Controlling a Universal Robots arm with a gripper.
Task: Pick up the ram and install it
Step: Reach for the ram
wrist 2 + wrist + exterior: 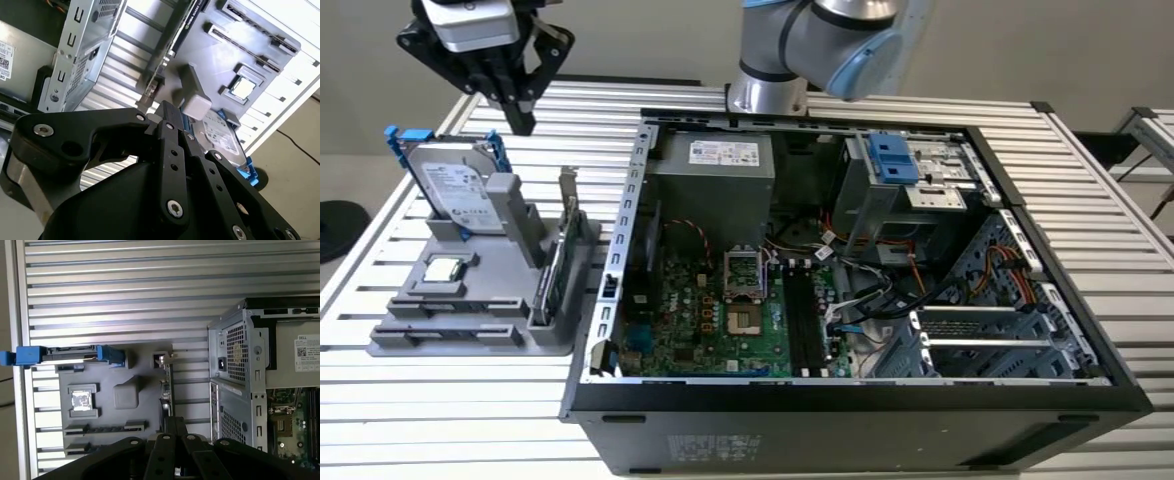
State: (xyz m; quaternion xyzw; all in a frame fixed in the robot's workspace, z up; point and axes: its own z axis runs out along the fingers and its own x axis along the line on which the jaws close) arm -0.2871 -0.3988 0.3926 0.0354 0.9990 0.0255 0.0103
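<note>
gripper (167,114) closed, above grey parts holder (454,337)

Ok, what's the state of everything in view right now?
Jaws: shut, empty, over the holder.
Ram: on edge in a holder slot, not picked up.
Drive: upright in the holder.
Card: upright in the holder.
Chip: flat in the holder.
Case: open, on its side.
Board slots: empty.

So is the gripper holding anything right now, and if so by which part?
Nothing is held: the gripper is shut and empty, hanging over the gray fixture.
</note>
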